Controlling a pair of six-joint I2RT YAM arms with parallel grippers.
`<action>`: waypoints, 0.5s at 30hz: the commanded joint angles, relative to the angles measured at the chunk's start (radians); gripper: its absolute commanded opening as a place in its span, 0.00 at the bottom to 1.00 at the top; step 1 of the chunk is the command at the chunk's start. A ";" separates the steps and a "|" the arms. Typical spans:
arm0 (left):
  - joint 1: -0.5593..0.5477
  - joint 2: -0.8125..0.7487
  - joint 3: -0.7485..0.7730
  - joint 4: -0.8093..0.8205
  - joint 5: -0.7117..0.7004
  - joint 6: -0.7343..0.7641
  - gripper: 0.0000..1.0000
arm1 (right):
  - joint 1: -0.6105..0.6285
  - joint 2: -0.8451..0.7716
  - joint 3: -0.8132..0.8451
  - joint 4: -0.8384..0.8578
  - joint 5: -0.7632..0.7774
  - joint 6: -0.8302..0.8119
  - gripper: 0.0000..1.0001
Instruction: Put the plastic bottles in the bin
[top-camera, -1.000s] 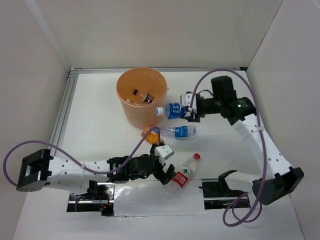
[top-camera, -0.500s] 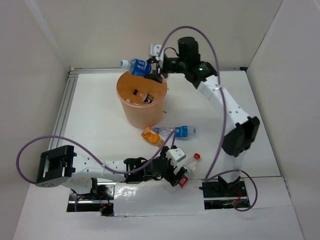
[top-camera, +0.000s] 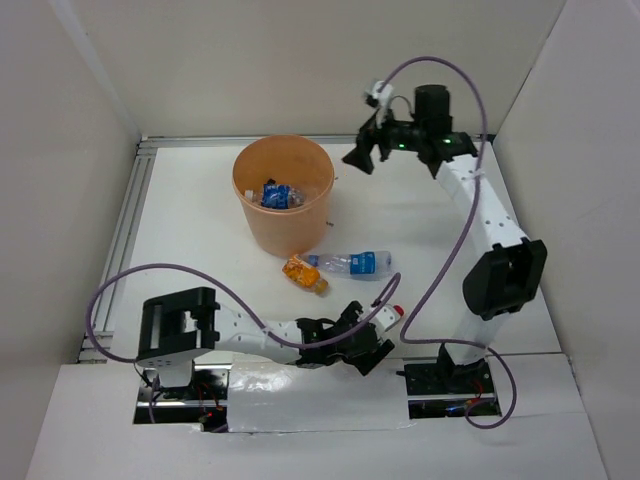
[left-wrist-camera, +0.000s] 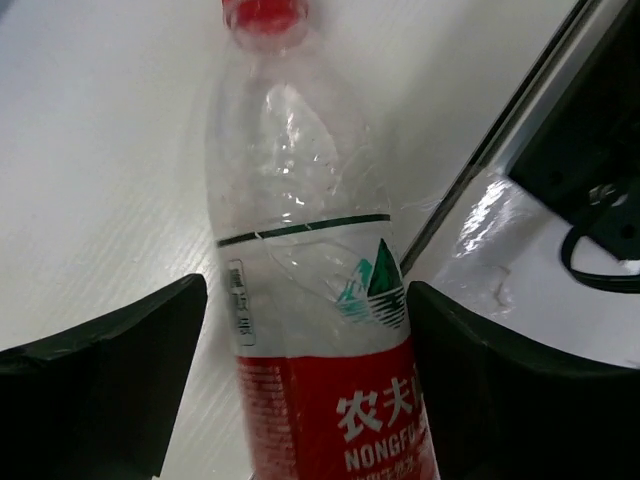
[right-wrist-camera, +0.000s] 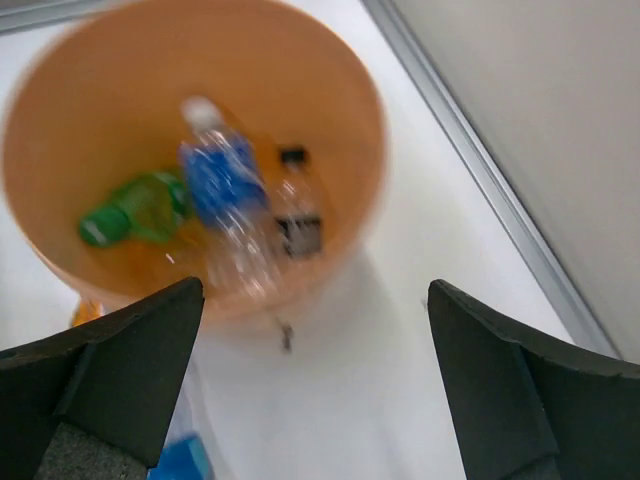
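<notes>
Left fingers (left-wrist-camera: 110, 375) wide astride red-label bottle (left-wrist-camera: 320, 340) | right fingers (right-wrist-camera: 110, 370) wide, empty | bin (right-wrist-camera: 110, 90): blue bottle (right-wrist-camera: 222, 175), green bottle (right-wrist-camera: 140, 208)

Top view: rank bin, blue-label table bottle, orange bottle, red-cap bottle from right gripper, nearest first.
1. bin, just left of the right gripper
2. blue-label bottle, mid-table
3. orange bottle, at the bin's near side
4. red-cap bottle, near edge, inside the left gripper
</notes>
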 joint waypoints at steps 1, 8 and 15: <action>-0.005 0.062 0.043 -0.070 0.012 -0.020 0.92 | -0.109 -0.108 -0.076 -0.015 0.019 0.075 1.00; -0.005 -0.052 0.042 -0.172 -0.142 -0.034 0.07 | -0.309 -0.137 -0.240 -0.210 -0.062 -0.047 1.00; 0.112 -0.384 0.210 -0.203 -0.276 0.157 0.04 | -0.372 -0.182 -0.488 -0.293 -0.109 -0.349 0.20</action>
